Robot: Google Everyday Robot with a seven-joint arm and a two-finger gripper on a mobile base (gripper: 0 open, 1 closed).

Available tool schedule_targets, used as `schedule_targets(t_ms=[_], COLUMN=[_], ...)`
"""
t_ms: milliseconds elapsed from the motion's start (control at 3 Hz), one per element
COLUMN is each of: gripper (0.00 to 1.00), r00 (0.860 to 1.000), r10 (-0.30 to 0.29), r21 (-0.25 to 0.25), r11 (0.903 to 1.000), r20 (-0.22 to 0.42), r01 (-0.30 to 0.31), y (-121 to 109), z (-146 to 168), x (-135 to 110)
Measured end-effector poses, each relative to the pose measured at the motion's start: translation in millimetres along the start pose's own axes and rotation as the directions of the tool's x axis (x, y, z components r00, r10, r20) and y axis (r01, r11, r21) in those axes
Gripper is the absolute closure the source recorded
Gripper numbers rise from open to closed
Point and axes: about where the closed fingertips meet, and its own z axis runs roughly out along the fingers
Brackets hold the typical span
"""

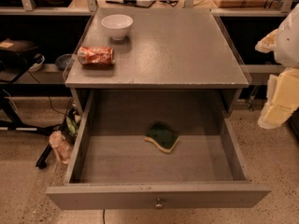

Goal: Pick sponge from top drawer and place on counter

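Observation:
The sponge (161, 136), dark green on top of pale yellow foam, lies flat on the floor of the top drawer (156, 197), a little right of its middle and toward the back. The drawer is pulled fully out, its brass knob facing me. The counter (177, 45) is the speckled grey top of the cabinet above it. My gripper (260, 83) hangs at the right edge of the view, beside the counter's right front corner and to the right of the drawer's right wall. It is open and empty, well apart from the sponge.
A white bowl (117, 25) and a crushed red-orange can (96, 56) sit on the counter's left side. A pale wooden shelf with metal posts (154, 3) runs behind. Cables, a stand leg and clutter (60, 146) lie on the floor to the drawer's left.

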Motion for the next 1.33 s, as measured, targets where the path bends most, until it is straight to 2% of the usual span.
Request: schedule_targets(t_ms=[333, 667, 1000, 1333], gripper=[0.00, 0.00, 0.00, 0.00], r00=[1.000, 0.995, 0.977, 0.941], r10=[0.000, 0.042, 0.089, 0.131], r21=[0.000, 0.015, 0.030, 0.048], r11=[1.0000, 0.9989, 0.9949, 0.9870], r20=[0.000, 0.087, 0.195, 0.311], r01=[0.000, -0.043, -0.096, -0.153], y=[0, 2, 1, -6], z=[0, 5, 15, 34], x=[0, -6, -20, -46])
